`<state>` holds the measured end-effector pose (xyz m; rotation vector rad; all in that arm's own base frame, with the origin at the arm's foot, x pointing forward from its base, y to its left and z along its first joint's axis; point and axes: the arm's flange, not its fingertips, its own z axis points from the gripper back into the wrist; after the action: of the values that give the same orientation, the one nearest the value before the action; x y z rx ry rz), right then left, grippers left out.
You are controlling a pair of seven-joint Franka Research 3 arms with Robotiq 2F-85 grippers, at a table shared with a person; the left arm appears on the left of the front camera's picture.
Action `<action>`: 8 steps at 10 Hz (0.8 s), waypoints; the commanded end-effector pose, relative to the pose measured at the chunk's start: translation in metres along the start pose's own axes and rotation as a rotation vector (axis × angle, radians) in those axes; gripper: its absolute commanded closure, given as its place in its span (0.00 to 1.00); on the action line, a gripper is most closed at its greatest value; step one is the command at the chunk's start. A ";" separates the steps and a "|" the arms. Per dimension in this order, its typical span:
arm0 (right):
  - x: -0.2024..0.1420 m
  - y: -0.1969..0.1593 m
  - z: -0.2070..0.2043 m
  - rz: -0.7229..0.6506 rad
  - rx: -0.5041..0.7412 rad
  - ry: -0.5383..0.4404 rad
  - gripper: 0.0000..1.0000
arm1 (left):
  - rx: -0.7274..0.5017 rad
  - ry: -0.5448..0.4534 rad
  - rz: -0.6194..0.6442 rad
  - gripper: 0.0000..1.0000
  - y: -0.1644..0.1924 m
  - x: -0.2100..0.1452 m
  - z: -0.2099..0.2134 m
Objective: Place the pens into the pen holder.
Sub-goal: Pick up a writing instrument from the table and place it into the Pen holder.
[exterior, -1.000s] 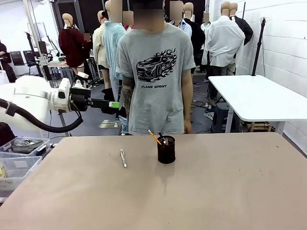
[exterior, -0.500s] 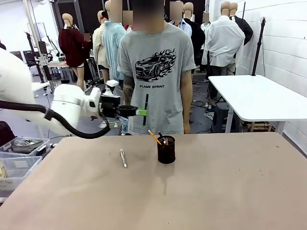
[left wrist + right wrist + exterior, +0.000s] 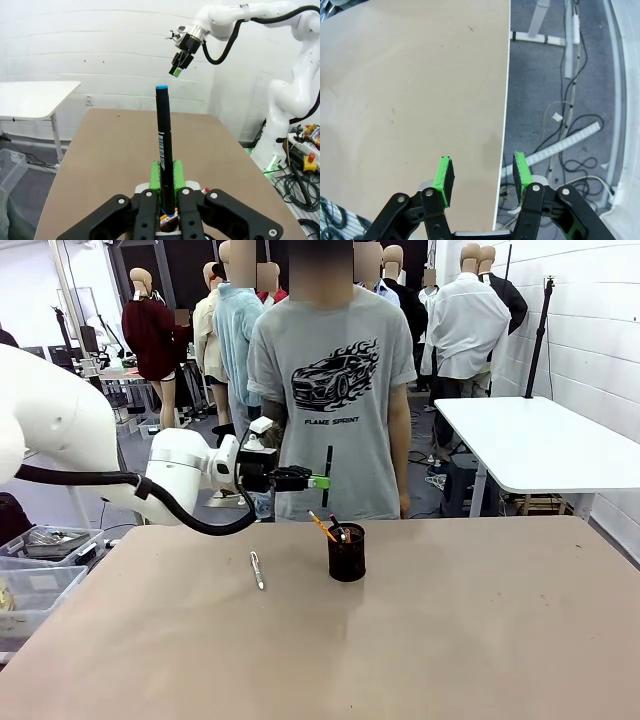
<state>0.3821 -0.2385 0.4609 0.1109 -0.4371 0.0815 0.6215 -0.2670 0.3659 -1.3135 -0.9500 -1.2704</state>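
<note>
Silver-white pen (image 3: 257, 570) is seen lying on the table (image 3: 450, 640) left of centre, near the mesh pen holder (image 3: 346, 552), where an orange pen (image 3: 321, 525) leans. Higher in the frame, a teal-tipped dark pen (image 3: 328, 460) is clamped upright by the left gripper (image 3: 320, 481). If released off-centre, it could be deflected by the rim or by the leaning pen. The right gripper (image 3: 482, 175) is held partly open, empty.

Room inventory for you to check against. One tan work table (image 3: 480, 640) across the foreground, its top lightly scuffed. One white table (image 3: 540, 445) on the right of the front view, standing against a white painted block wall (image 3: 600, 310). One black pole stand (image 3: 538, 340) just beside that wall. Clear plastic bins (image 3: 35, 585) at the left, off the work table's edge. Grey floor (image 3: 540, 75), with loose cables (image 3: 568, 60) trailing beyond the table's edge. Lighting bright and even throughout.
</note>
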 end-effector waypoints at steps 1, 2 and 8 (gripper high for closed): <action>0.000 -0.001 -0.001 0.003 -0.018 -0.001 0.40 | -0.006 0.003 -0.057 1.00 0.015 -0.004 -0.013; 0.000 -0.001 -0.001 0.003 -0.018 -0.001 0.40 | -0.017 0.003 -0.044 1.00 0.020 -0.008 -0.018; 0.000 -0.001 -0.001 0.003 -0.018 -0.001 0.40 | -0.076 0.049 0.013 1.00 0.033 -0.038 -0.045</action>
<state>0.3821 -0.2385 0.4609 0.1110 -0.4371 0.0815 0.6312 -0.3079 0.3176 -1.3532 -0.8912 -1.3207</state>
